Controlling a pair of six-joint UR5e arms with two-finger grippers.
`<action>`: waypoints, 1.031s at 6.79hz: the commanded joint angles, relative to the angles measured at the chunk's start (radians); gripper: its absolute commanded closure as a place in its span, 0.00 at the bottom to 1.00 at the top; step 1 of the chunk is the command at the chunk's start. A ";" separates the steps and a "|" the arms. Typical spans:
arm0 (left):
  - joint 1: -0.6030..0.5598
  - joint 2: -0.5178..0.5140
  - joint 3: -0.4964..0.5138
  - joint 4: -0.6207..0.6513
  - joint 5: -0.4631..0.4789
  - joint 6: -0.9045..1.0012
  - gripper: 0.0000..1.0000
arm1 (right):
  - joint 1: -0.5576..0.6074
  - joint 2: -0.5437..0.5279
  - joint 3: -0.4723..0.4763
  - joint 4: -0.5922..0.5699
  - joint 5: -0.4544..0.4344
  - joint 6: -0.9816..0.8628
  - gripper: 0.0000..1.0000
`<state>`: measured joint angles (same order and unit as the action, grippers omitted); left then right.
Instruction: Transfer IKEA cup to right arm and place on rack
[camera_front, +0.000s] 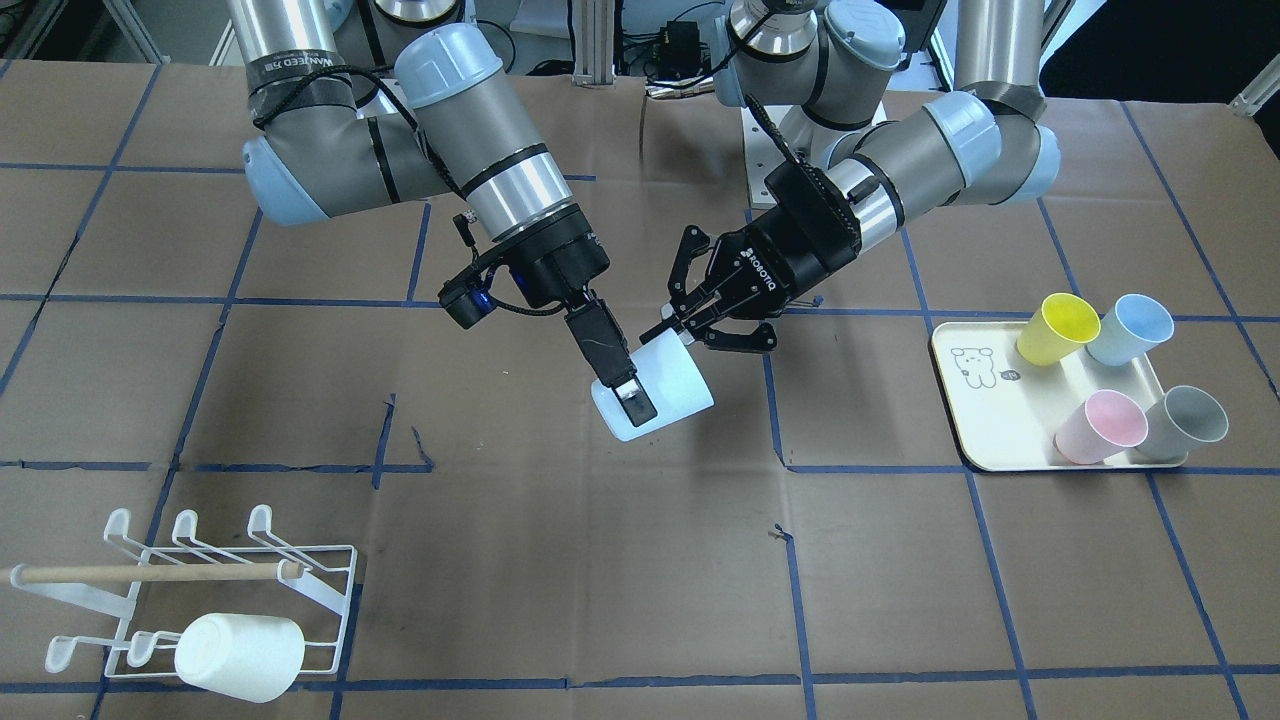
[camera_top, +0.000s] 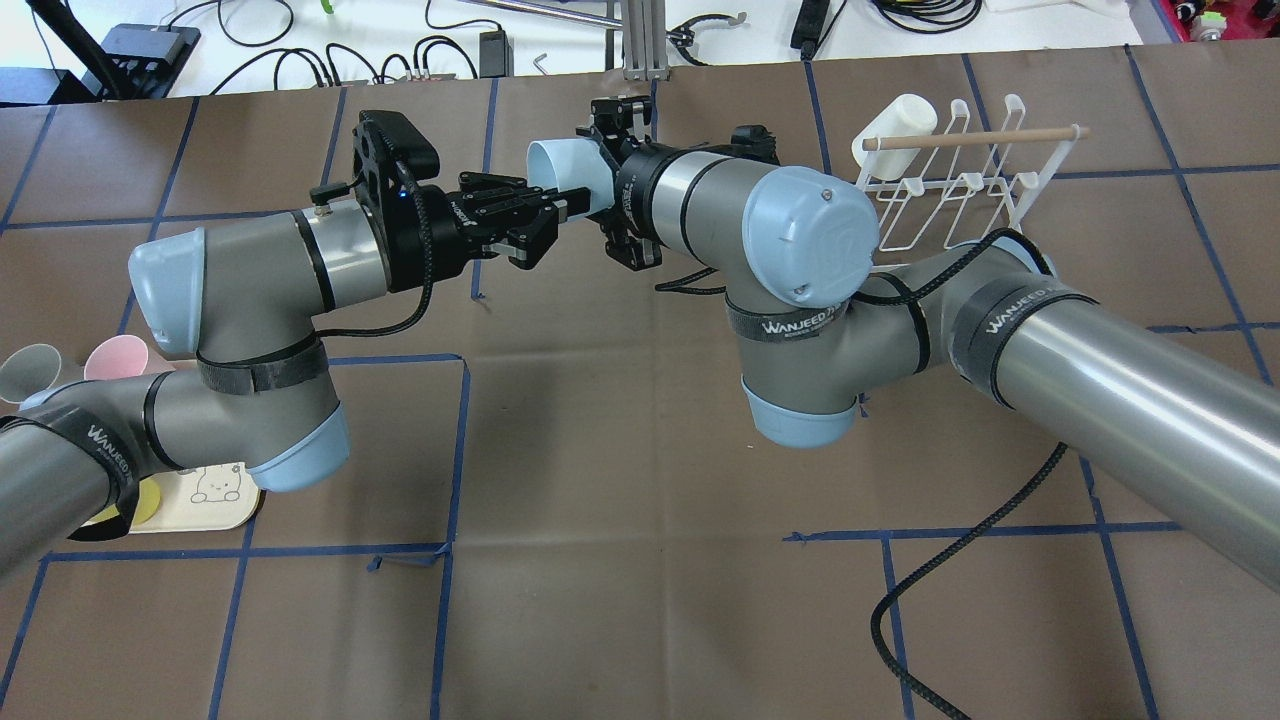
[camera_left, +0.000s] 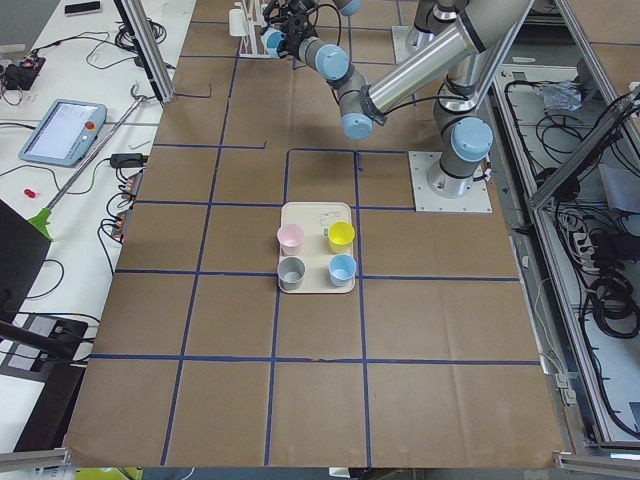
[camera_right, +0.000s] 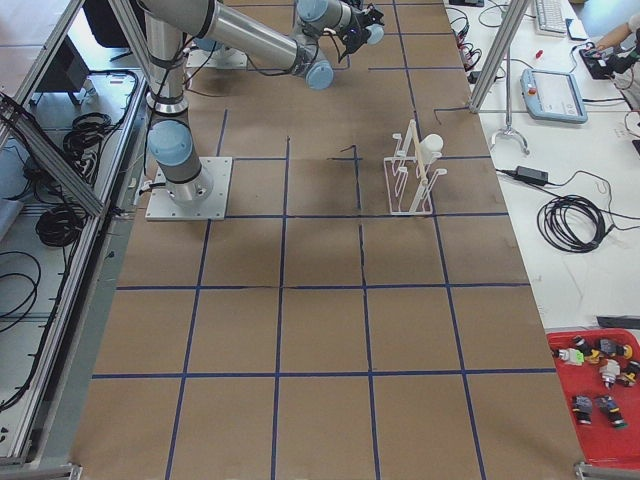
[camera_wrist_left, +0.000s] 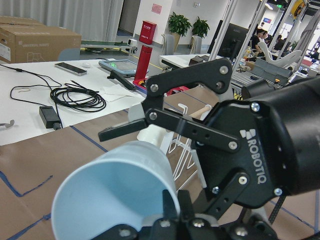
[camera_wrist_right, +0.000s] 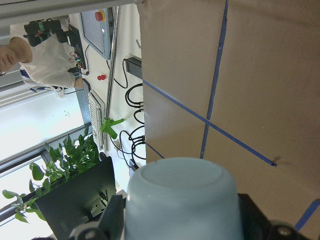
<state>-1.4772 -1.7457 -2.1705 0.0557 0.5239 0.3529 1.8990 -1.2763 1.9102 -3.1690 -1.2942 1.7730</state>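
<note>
The pale blue IKEA cup (camera_front: 665, 385) hangs on its side above the table's middle, held by my left gripper. My left gripper (camera_front: 672, 328) is shut on the cup's rim, with one finger inside the mouth, as the left wrist view (camera_wrist_left: 115, 190) shows. My right gripper (camera_front: 632, 398) is still open around the cup's body; one black finger (camera_front: 610, 360) lies along its side and the other is hidden under it. The right wrist view shows the cup's base (camera_wrist_right: 180, 200) between the fingers. The white wire rack (camera_front: 330, 565) stands near the table's far edge on my right.
A white cup (camera_front: 240, 655) hangs on one of the rack's prongs, under the wooden dowel (camera_front: 150, 573). The cream bear tray (camera_front: 985, 425) on my left holds yellow (camera_front: 1060, 325), blue (camera_front: 1135, 328), pink (camera_front: 1105, 425) and grey (camera_front: 1190, 420) cups. A black cable (camera_top: 960, 580) lies on the table by my right arm.
</note>
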 joint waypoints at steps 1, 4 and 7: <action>0.001 0.000 0.000 0.001 0.001 0.000 0.92 | 0.000 0.000 0.001 -0.002 0.003 -0.003 0.59; 0.002 0.001 0.011 0.003 0.002 -0.052 0.03 | -0.001 -0.001 0.001 -0.003 0.004 -0.003 0.62; 0.062 0.020 0.003 0.000 -0.005 -0.051 0.01 | -0.018 0.009 -0.007 -0.019 0.007 -0.018 0.68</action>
<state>-1.4498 -1.7350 -2.1618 0.0575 0.5220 0.3030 1.8928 -1.2730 1.9069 -3.1791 -1.2892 1.7627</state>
